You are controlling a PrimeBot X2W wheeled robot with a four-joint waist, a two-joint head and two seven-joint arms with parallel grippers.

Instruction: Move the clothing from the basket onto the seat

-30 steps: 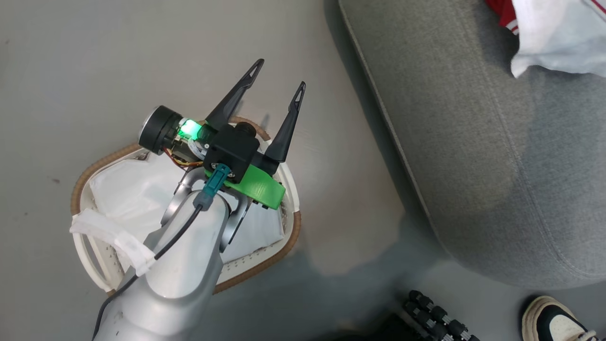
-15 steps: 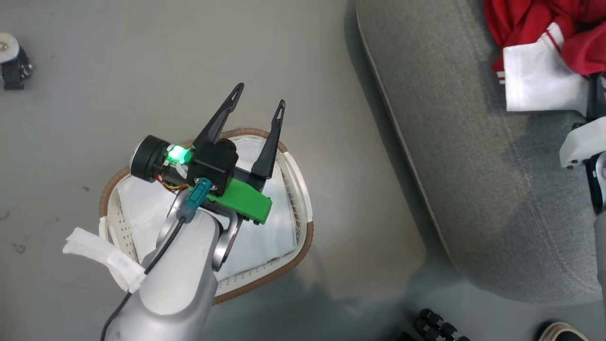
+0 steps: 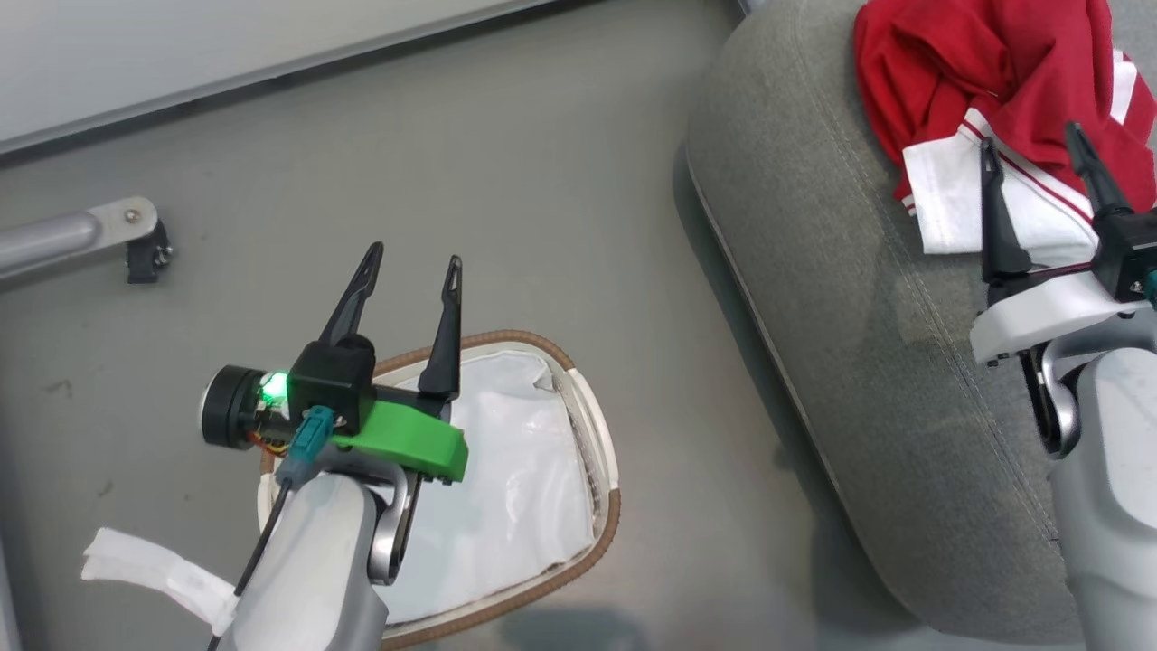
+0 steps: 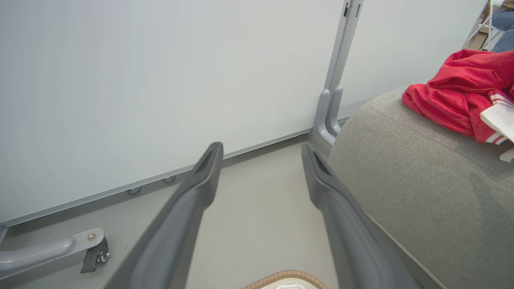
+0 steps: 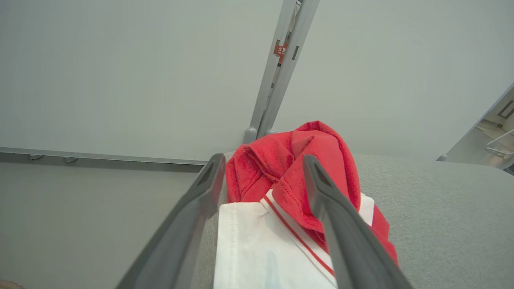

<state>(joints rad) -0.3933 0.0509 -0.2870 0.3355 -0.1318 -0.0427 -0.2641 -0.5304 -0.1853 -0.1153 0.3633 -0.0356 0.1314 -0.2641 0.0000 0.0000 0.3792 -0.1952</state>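
The clothing (image 3: 985,81), red with a white striped panel, lies bunched on the grey seat (image 3: 859,316) at the upper right. My right gripper (image 3: 1030,138) hovers just over its white panel, open, with nothing pinched between its fingers. In the right wrist view the clothing (image 5: 321,148) sits past the spread gripper (image 5: 263,158) on the seat (image 5: 441,208). My left gripper (image 3: 415,256) is open and empty above the far rim of the basket (image 3: 578,561), which holds just its white liner. The left wrist view has the gripper (image 4: 262,147), the basket rim (image 4: 287,276), the seat (image 4: 421,192) and the clothing (image 4: 453,96).
Bare grey floor (image 3: 560,181) separates basket and seat. A grey metal leg with a caster (image 3: 108,231) stands at the left. A pale wall panel (image 3: 226,45) runs along the back, with an upright post (image 4: 333,104) beside the seat's far corner.
The head camera has tilted up and left. My right gripper has come into view and opened, letting the clothing go onto the seat. The left gripper stays open over the basket.
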